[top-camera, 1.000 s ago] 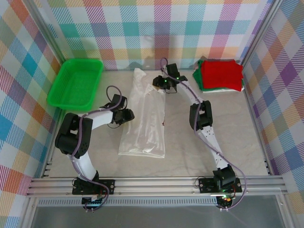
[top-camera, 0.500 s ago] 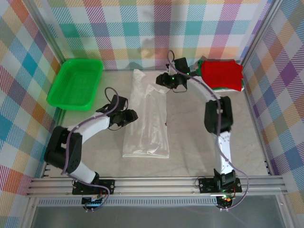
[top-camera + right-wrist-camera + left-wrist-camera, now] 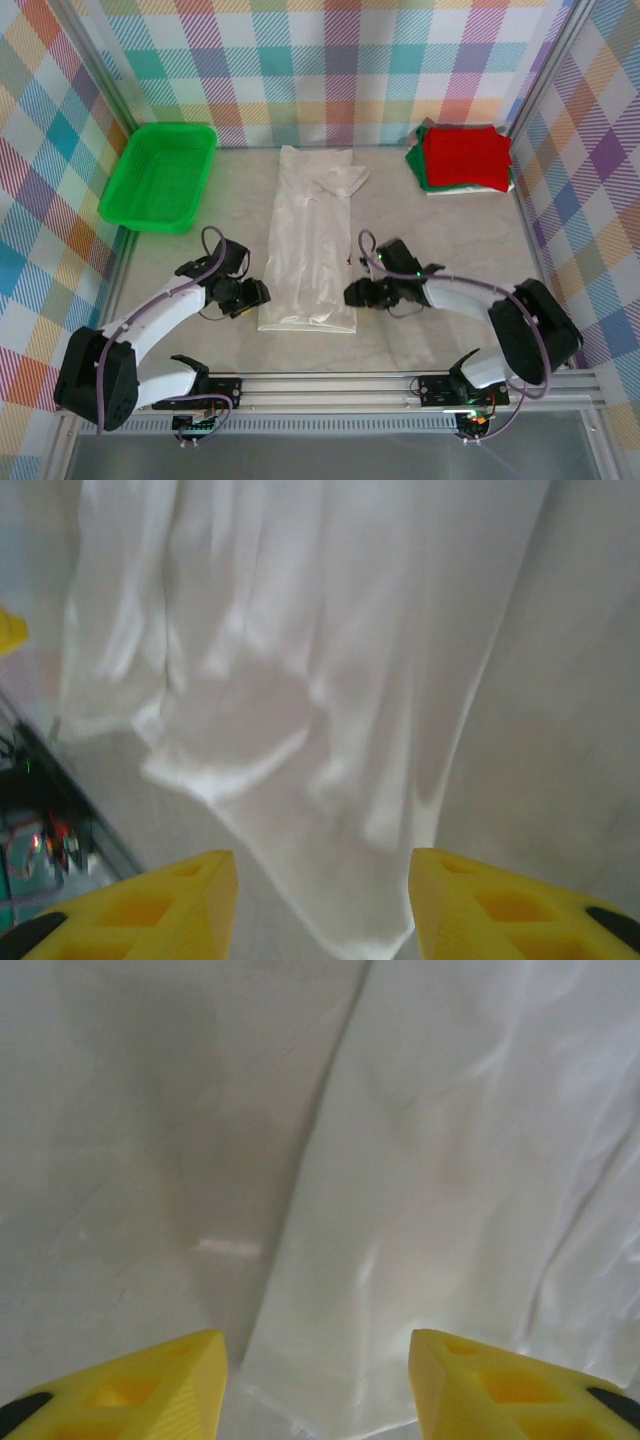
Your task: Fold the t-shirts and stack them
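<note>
My left pincer [image 3: 256, 296] low at near-left corner of white t-shirt [image 3: 308, 250], jaws apart, nothing between. My right pincer [image 3: 356, 295] at near-right corner, jaws apart too, holding nothing. White t-shirt lies as long folded strip mid-desk [image 3: 450, 240]. Red t-shirt [image 3: 466, 153] folded atop green t-shirt [image 3: 421, 172], far right corner.

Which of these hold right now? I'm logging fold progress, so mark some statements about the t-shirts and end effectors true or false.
1. The white t-shirt lies as a long strip mid-table. True.
2. The red t-shirt lies under the green t-shirt. False: the red one is on top.
3. The left end effector and right end effector flank the strip's near end. True.
4. The right end effector is clamped on cloth. False: its jaws stand apart with nothing between them.
</note>
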